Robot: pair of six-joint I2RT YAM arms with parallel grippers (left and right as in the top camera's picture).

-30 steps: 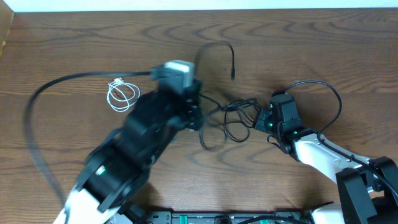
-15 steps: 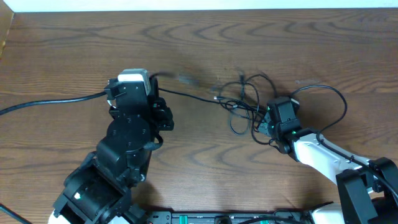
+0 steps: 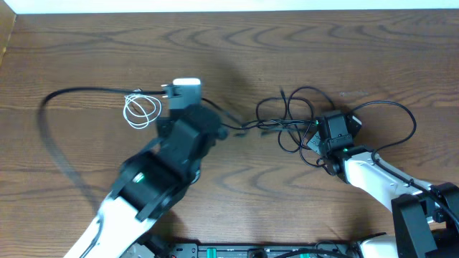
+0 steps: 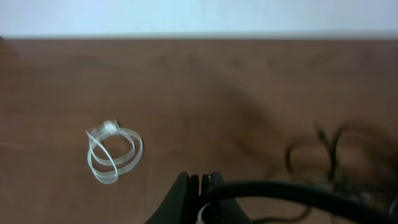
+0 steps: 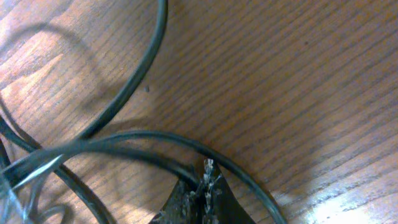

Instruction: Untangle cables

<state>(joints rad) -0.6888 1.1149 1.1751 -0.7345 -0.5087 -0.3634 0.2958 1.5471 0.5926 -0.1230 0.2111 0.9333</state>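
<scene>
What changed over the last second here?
The left gripper swung left, pulling the black cable out, then returned toward centre. The tangle and right gripper drifted slightly right. Both grippers stayed shut on it; the white cable lies where it did.

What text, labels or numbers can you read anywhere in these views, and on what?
No text can be read in any view.
Black cable, white cable, table: no print shows.
White block on the left arm: no marking shows.
Equipment strip at the bottom edge of the overhead view: green spots only, too small to read any marking.
</scene>
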